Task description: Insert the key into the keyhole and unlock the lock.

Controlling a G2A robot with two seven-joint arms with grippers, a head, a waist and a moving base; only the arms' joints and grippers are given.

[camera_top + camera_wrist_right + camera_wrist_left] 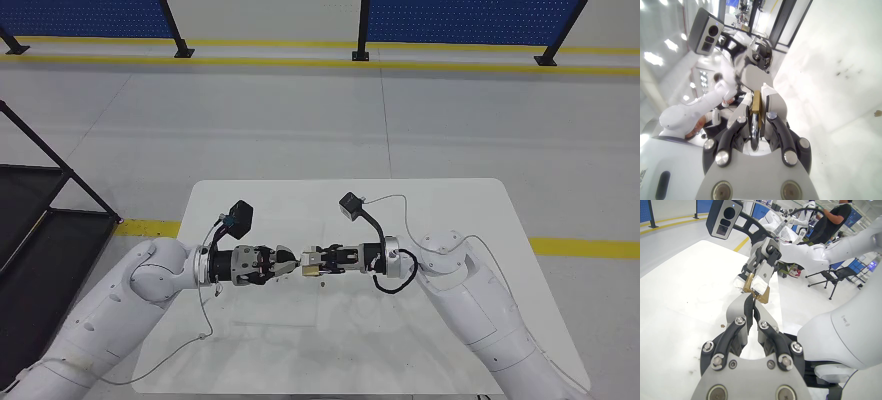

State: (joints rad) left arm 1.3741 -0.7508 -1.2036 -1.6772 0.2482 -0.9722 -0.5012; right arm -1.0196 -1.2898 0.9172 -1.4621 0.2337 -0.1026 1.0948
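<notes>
A brass padlock (313, 267) hangs above the middle of the white table (450, 210), with my right gripper (308, 262) shut on its body. In the right wrist view the padlock (756, 101) sits between the white-wrapped fingers, its silver shackle (755, 128) pointing back toward the wrist. My left gripper (294, 266) meets it from the opposite side. Its black pads (748, 306) are shut on the thin key, which is mostly hidden. The fingertips touch the padlock's (764, 296) keyhole end.
A small brown crumb (722, 325) lies on the table below the grippers. A black rack (40, 220) stands on the floor left of the table. A folding chair (838, 275) is beyond the table's near edge.
</notes>
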